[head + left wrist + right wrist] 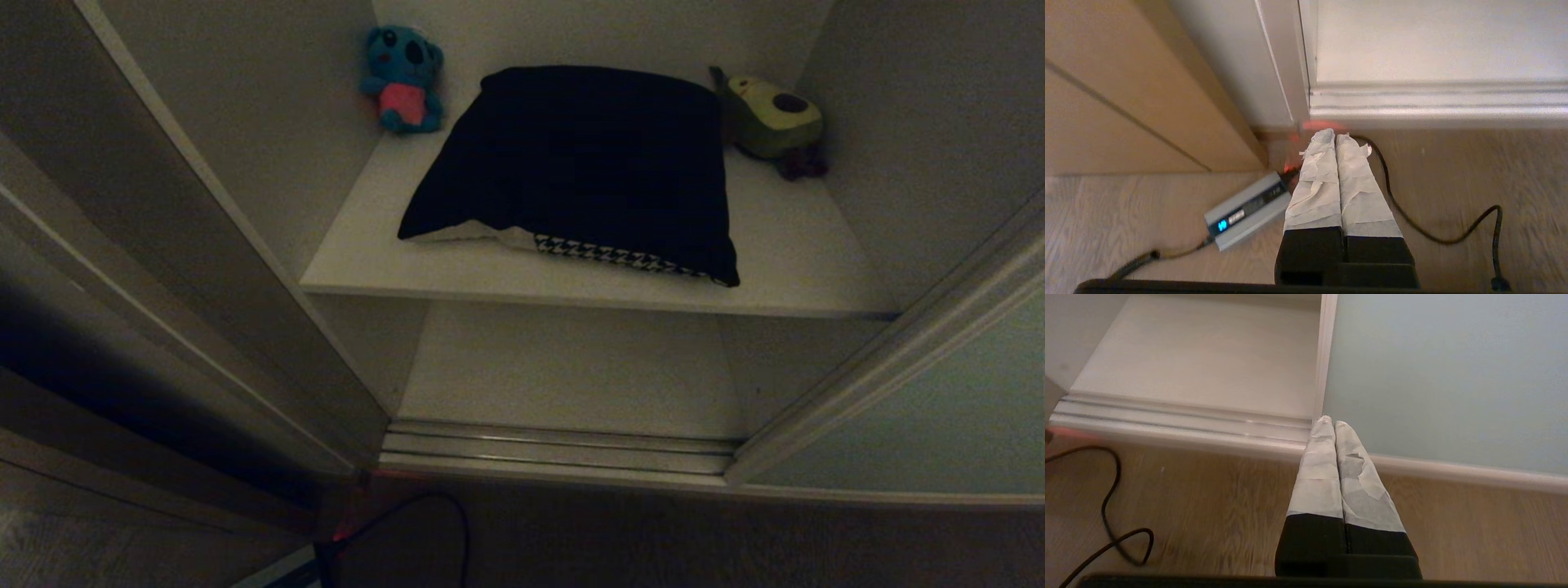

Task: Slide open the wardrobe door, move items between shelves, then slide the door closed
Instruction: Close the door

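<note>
The wardrobe stands open in the head view. A large cushion [584, 167] lies black side up on the white shelf [784, 245], a strip of its houndstooth front showing at the near edge. Below is a bare white bottom board [571, 367]. The pale grey-green sliding door [939, 416] is pushed to the right; its rim [1325, 355] and panel [1445, 375] fill the right wrist view. My left gripper [1335, 136] hangs low over the floor near the door track [1433, 102], shut and empty. My right gripper [1331, 424] is also shut and empty, low by the door's edge. Neither arm shows in the head view.
A blue plush toy [404, 77] sits at the shelf's back left and a green avocado plush [771, 118] at the back right. On the wooden floor lie a grey power adapter [1245, 210] and its black cable [1433, 228]. A beige panel [1126, 102] stands at the left.
</note>
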Controlling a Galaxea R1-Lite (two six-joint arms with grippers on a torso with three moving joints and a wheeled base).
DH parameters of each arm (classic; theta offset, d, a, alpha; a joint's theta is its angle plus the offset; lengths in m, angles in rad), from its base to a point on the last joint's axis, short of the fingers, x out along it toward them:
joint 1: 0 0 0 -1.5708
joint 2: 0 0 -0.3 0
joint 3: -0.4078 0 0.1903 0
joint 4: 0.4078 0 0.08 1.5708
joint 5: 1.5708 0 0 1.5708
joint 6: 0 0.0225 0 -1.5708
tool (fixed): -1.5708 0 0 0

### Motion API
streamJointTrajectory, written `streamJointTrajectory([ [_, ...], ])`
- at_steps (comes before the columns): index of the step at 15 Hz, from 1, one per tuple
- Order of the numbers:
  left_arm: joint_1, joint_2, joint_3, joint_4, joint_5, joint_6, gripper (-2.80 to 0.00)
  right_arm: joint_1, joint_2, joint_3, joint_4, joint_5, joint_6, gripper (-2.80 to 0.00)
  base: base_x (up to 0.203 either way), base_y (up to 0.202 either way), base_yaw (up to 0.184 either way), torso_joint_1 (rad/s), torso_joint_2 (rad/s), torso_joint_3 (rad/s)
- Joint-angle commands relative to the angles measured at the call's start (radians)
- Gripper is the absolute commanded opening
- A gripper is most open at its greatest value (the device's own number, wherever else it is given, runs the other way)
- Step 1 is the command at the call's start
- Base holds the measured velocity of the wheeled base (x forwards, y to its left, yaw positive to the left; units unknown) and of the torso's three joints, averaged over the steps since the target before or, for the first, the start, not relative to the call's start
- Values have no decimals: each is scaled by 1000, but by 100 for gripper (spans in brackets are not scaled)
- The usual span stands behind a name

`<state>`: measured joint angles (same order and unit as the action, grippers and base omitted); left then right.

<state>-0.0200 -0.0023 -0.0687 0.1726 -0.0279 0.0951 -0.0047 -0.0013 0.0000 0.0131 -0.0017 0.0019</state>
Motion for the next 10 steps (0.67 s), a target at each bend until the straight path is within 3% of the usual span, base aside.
streamJointTrajectory([
  [1, 0, 1, 0, 1, 2, -8, -280, 0, 0, 5, 1, 0, 0, -280, -147, 0, 3, -4, -2, 2],
  [10, 0, 1, 0, 1, 3, -9, -280, 0, 0, 5, 1, 0, 0, -280, 0, 0, 0, 0, 0, 0],
])
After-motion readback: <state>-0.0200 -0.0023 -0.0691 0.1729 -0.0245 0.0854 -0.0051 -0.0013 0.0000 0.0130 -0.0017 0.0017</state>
